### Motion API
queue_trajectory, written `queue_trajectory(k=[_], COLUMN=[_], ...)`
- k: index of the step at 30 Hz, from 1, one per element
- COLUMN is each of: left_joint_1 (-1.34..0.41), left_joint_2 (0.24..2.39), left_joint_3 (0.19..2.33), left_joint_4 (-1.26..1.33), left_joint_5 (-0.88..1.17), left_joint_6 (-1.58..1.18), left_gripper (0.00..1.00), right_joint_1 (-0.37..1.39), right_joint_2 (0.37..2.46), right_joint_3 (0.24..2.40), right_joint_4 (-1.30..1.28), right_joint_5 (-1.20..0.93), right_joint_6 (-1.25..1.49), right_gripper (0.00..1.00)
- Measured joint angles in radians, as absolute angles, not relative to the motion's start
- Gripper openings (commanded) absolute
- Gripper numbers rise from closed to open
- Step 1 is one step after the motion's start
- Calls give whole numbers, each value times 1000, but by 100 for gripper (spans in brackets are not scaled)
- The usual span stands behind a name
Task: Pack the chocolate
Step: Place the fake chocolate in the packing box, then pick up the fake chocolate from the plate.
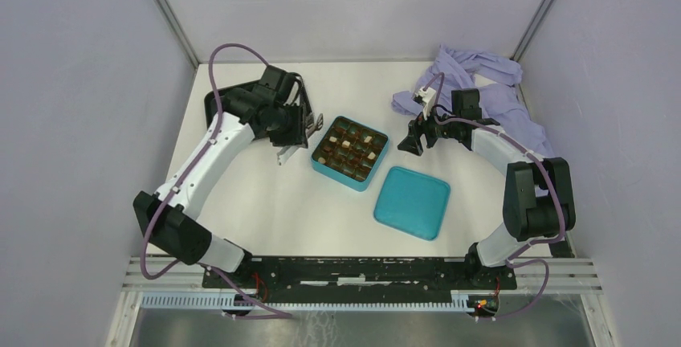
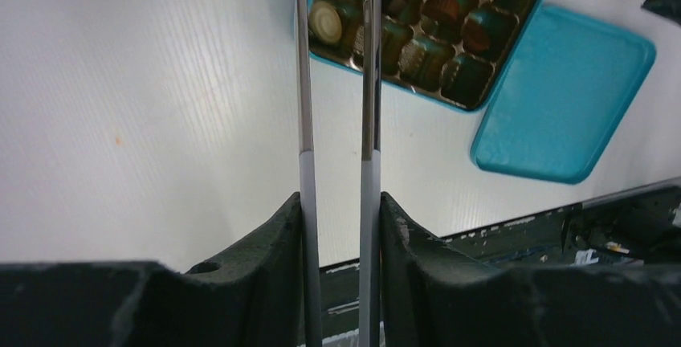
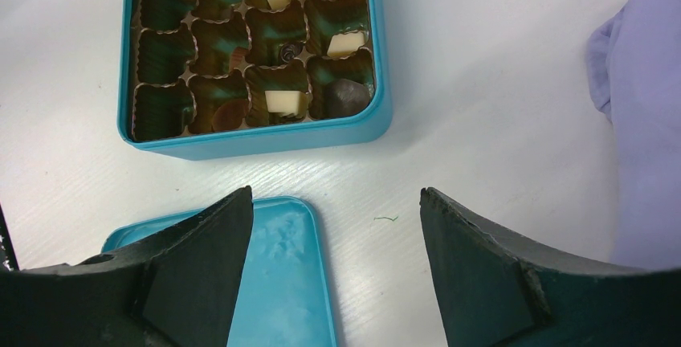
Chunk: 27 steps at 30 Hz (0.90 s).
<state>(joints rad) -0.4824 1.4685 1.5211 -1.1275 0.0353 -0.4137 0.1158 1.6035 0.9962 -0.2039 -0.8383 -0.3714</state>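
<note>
Top view: the chocolate [image 1: 345,144] sits in the cells of a teal box [image 1: 338,173] on the tabletop [image 1: 265,202], with the lid [image 1: 411,202] alongside.

Left wrist view: the left gripper [image 2: 339,199] is clamped on metal tongs [image 2: 369,82].

Right wrist view: the right gripper [image 3: 336,196] stands wide apart and empty, near the box.

Left fingers [image 2: 273,238] low in the frame, dark, squeezed in on thin metal tongs [image 2: 305,122], one blade against each pad. The blades run straight up with a narrow gap between them, tips out over the near corner of the teal box [image 2: 417,95]. Chocolate [image 2: 325,22] in the brown cells: a round tan piece shows between the blades, darker ones beside it, a cream block further along. Teal lid [image 2: 562,98] lies flat on the white bench [image 2: 144,106] just beside the box, black rail [image 2: 522,234] at lower right
</note>
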Motion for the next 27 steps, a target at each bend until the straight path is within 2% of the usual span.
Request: queue_trajectory(k=[11,20,27], left_joint_1=[-143,-124,-124], left_joint_2=[1494,1665,1676], left_joint_3=[1512,1532,1546], left_joint_4=[-985,-981,-1008], left_joint_5=[123,162,127], left_joint_6=[-392,-318,-308], left_gripper=[40,40,42], right_joint_1=[116,116,116], right_joint_2=[1604,1604,1604], right_joint_3=[996,996,996], right_joint_4=[-204,-204,-204], right_joint_5=[-839,-838,-839], right_joint_6=[-371,-371,-371], right_gripper=[82,82,82])
